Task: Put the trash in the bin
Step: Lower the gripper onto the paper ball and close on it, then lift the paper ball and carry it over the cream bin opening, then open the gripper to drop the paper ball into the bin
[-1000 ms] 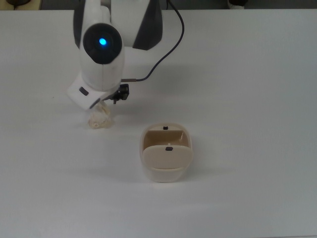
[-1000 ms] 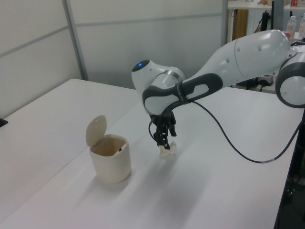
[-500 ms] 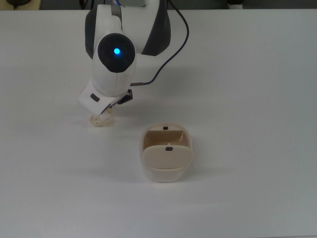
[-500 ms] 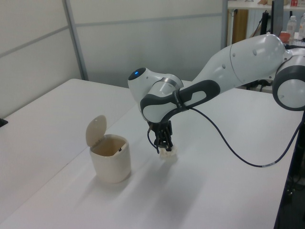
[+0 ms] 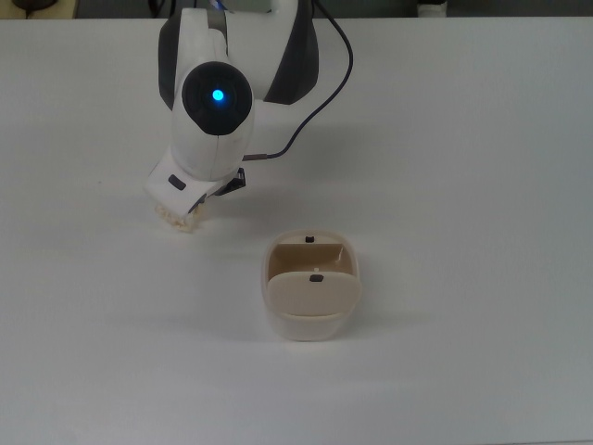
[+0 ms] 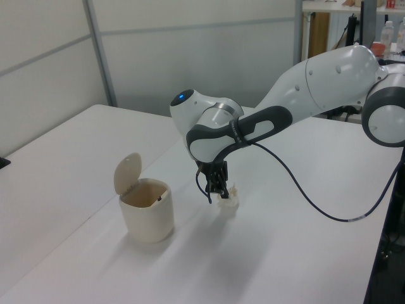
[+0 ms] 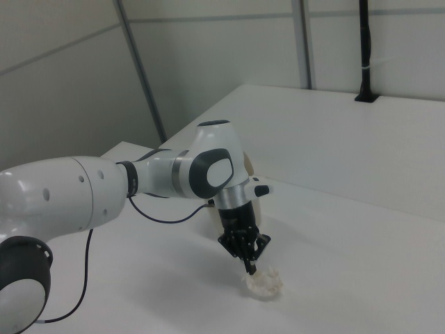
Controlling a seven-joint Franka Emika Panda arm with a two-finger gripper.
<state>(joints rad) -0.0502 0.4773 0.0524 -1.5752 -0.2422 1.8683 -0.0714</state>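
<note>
Hovering low over the white table (image 5: 463,139), my tool (image 7: 249,265) points straight down with its dark fingertips (image 6: 219,192) drawn in on the top of the small off-white, lumpy wad of tissue-like paper (image 7: 264,283). Compared with half a second ago, the wad sits higher against my fingers in the left view, and in the top view more of it is hidden under my white wrist housing, so only a cream fringe (image 5: 176,221) shows at the edge. My arm has barely shifted otherwise; the blue light on its joint sits in the same spot. Whether the wad has fully left the table I cannot tell; in the right view it seems to touch the surface just under my fingertips.

Off to the tool's side, well apart from it, stands the small beige rounded-rectangular plastic bin (image 6: 147,218). Its swing lid (image 6: 127,173) is tipped up and carries a small dark knob (image 5: 316,276). The tan inside (image 5: 309,256) shows through the opening, and I see nothing lying in the part that is visible. The bin has not moved since the earlier frames, and its lid stands at the same tilt.
</note>
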